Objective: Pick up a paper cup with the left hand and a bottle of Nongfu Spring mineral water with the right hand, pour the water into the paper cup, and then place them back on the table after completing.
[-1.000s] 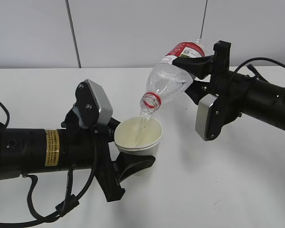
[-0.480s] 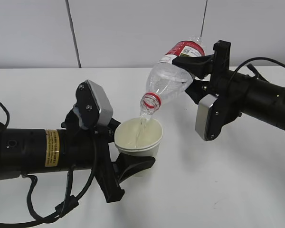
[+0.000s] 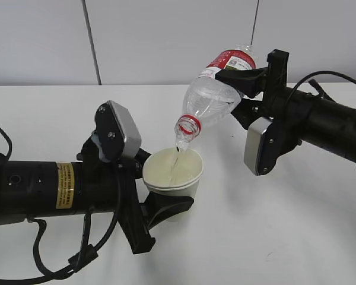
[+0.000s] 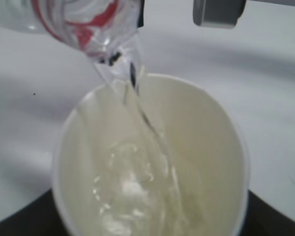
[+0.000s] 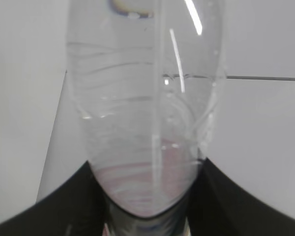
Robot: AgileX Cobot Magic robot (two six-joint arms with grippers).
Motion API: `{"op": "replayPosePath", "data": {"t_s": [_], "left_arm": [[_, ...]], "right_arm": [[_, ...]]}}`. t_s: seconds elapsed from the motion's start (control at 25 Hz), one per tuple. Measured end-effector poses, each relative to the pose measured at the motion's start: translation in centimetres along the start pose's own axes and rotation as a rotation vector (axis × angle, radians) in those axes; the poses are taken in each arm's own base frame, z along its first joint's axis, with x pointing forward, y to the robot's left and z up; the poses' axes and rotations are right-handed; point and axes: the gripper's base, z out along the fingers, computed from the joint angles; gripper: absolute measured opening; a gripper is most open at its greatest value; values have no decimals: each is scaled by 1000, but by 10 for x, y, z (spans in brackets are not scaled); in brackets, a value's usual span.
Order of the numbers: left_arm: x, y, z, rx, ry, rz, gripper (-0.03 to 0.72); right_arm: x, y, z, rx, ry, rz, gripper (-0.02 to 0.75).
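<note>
My left gripper (image 3: 166, 199), on the arm with the yellow sticker, is shut on a white paper cup (image 3: 173, 173) held just above the white table (image 3: 273, 237). The cup fills the left wrist view (image 4: 201, 162) with water (image 4: 132, 196) swirling inside. My right gripper (image 3: 242, 89) is shut on a clear plastic water bottle with a red label (image 3: 216, 95), tilted neck-down over the cup. A thin stream of water (image 3: 177, 157) runs from its red-ringed mouth (image 3: 188, 126) into the cup. The bottle body fills the right wrist view (image 5: 147, 113).
A grey wall with a dark vertical seam (image 3: 92, 41) stands behind the table. Black cables (image 3: 65, 267) trail from the left arm at the front left. The right arm's grey block (image 3: 258, 145) hangs right of the cup.
The bottle has tipped very slightly more; water keeps pouring into the cup. Both arms otherwise hold still.
</note>
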Motion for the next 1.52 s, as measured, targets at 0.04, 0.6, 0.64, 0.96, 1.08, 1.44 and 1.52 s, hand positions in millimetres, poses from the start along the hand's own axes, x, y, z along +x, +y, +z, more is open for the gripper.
{"op": "replayPosePath", "data": {"t_s": [0.04, 0.6, 0.64, 0.96, 1.08, 1.44, 1.52], "left_arm": [[0, 0, 0, 0, 0, 0, 435], [0, 0, 0, 2, 1, 2, 435], [0, 0, 0, 2, 1, 2, 435], [0, 0, 0, 1, 3, 2, 434], [1, 0, 0, -1, 8, 2, 434], [1, 0, 0, -2, 10, 2, 433], [1, 0, 0, -5, 10, 1, 433]], "right_arm": [[0, 0, 0, 1, 0, 0, 326], [0, 0, 0, 2, 0, -2, 326], [0, 0, 0, 2, 0, -6, 326], [0, -1, 0, 5, 1, -39, 326], [0, -1, 0, 9, 0, -39, 326], [-1, 2, 1, 9, -20, -44, 326], [-3, 8, 0, -10, -24, -30, 326]]}}
